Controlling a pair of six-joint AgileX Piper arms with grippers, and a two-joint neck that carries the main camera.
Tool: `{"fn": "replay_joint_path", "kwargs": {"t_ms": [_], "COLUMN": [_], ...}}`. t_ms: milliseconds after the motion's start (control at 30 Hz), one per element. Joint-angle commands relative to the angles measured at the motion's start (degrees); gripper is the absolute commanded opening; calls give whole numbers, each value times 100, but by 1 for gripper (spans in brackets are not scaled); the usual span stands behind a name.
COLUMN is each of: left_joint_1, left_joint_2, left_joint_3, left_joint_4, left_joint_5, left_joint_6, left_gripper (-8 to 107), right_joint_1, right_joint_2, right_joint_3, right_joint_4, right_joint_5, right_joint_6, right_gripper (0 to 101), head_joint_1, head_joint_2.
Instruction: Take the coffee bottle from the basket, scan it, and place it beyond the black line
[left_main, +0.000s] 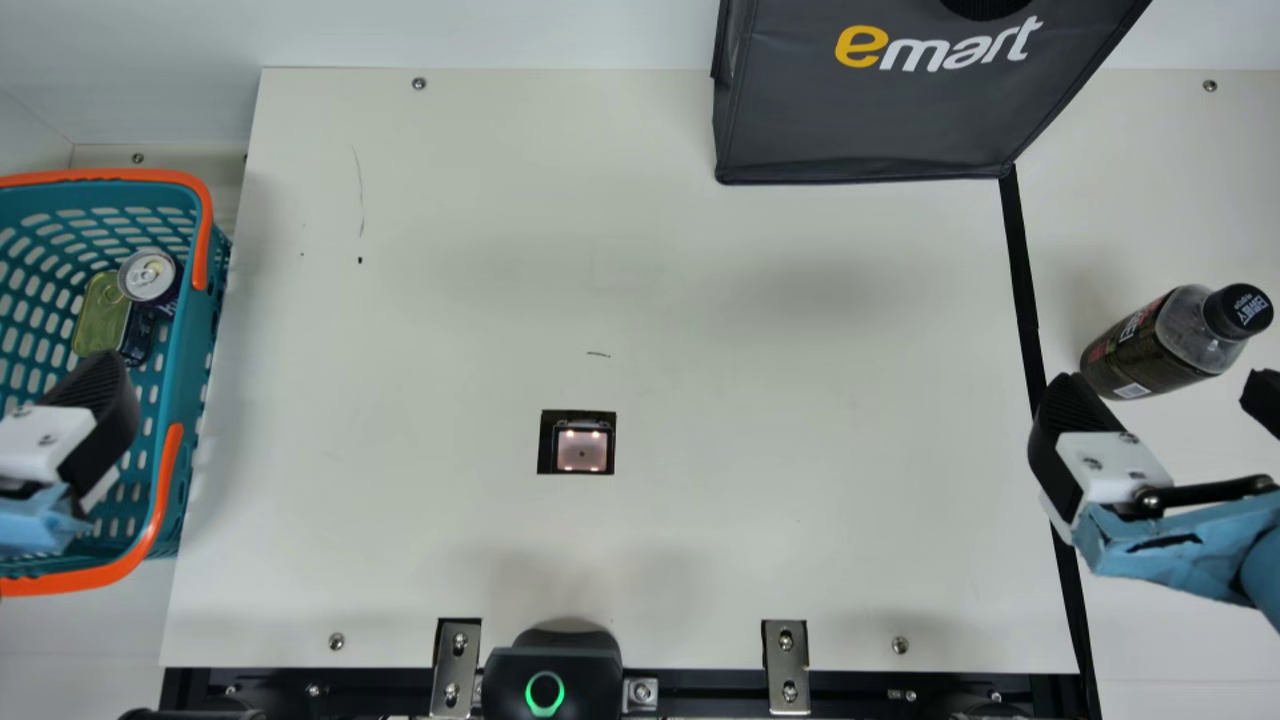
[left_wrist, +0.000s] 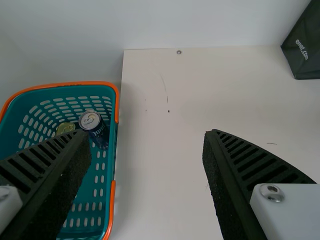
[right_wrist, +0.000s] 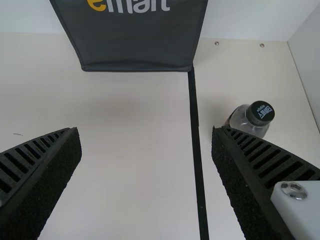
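Right gripper (left_main: 1163, 388) is open — coffee bottle (left_main: 1150, 348) past black line (left_main: 1022, 270).

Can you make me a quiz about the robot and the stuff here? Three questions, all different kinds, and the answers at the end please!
1. True or false: the drink can is in the basket.
2. Where is the coffee bottle?
a) in the basket
b) past the black line, on the side away from the basket
c) on the scanner
3. Fill in the missing word, open or shut: the right gripper is ____.

Key: 1. true; 2. b; 3. open
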Motion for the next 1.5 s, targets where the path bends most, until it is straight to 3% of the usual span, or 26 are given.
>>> {"fn": "replay_joint_path", "kwargs": {"t_ms": [0,1467], "left_joint_1": [0,0], "left_joint_2": [0,0], "left_joint_3": [0,0], "left_joint_4": [0,0], "left_joint_5": [0,0], "left_joint_6": [0,0], "left_gripper": [90,90], "right_joint_1": [0,0], "right_joint_2": [0,0], "right_joint_3": [0,0], "right_joint_4": [0,0], "right_joint_5": [0,0], "right_joint_6": [0,0], "right_gripper": [91,91], "head_joint_1": [-148,-148], "head_joint_2": [9,9]}}
